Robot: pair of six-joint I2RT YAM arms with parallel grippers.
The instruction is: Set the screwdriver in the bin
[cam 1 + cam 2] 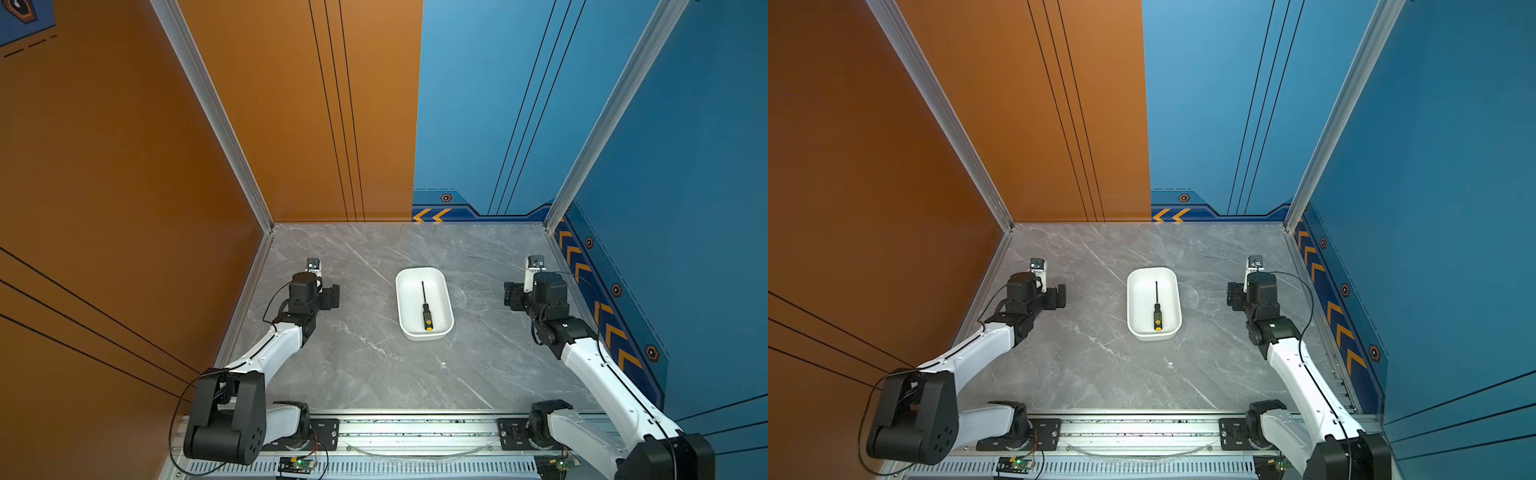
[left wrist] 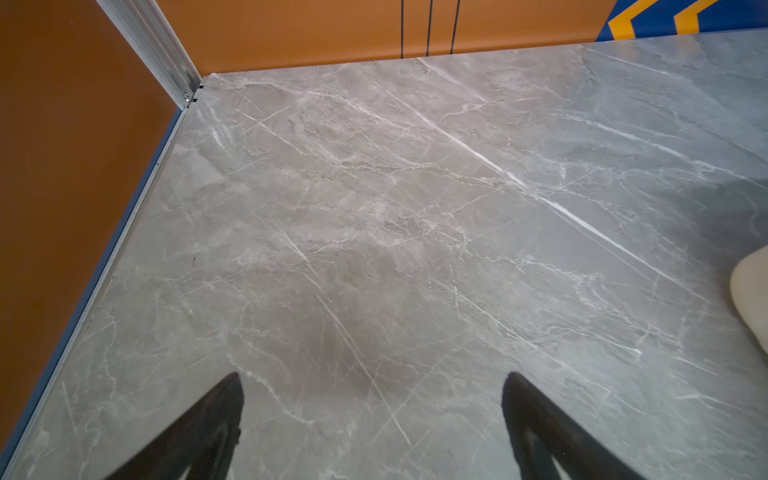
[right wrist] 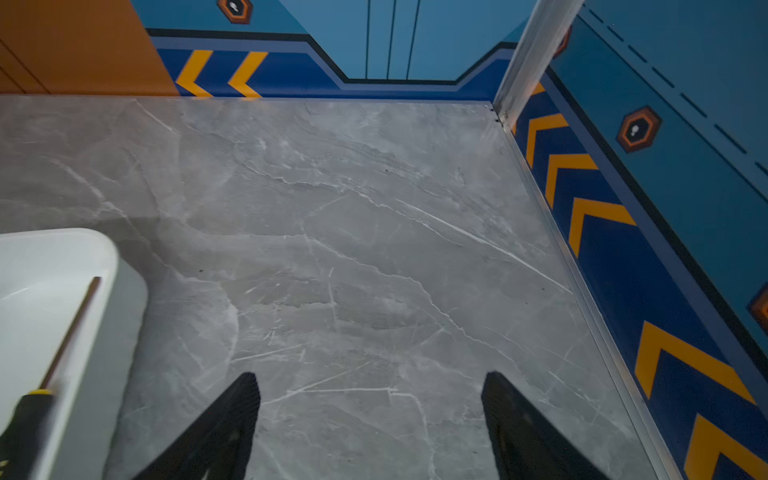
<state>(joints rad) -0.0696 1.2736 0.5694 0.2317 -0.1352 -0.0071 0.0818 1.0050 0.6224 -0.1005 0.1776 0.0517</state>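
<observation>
On my right wrist feed the right gripper (image 3: 370, 376) has its two black fingers (image 3: 232, 415) spread wide, with only bare marble between them. It grips nothing. The left gripper (image 2: 372, 374) reads the same on its own feed: fingers well apart, nothing held, grey veined tabletop (image 2: 374, 228) filling the gap.

At the edge of the right wrist picture I can see a rounded corner of the bin (image 3: 50, 257). The screwdriver (image 3: 72, 336) lies inside it, thin shaft over the white floor and black handle blurred close to the lens. The left wrist feed catches only a pale sliver of the bin's rim (image 2: 752, 299).

Both top views give me the wider layout. The bin (image 1: 440, 291) (image 1: 1169, 291) sits on the marble between the two arms, its long side running from the near edge toward the back wall. The screwdriver (image 1: 425, 306) (image 1: 1157, 307) lies flat along that length, wholly within the rim. Its tip points at the back wall and its yellow end cap lies near the bin's near end (I can't tell whether the cap touches the wall there).

Each gripper hangs over bare table well apart from the bin, one on either side. Orange panels (image 1: 124, 166) close the left, and blue panels (image 1: 685, 166) with yellow chevrons close the right.
</observation>
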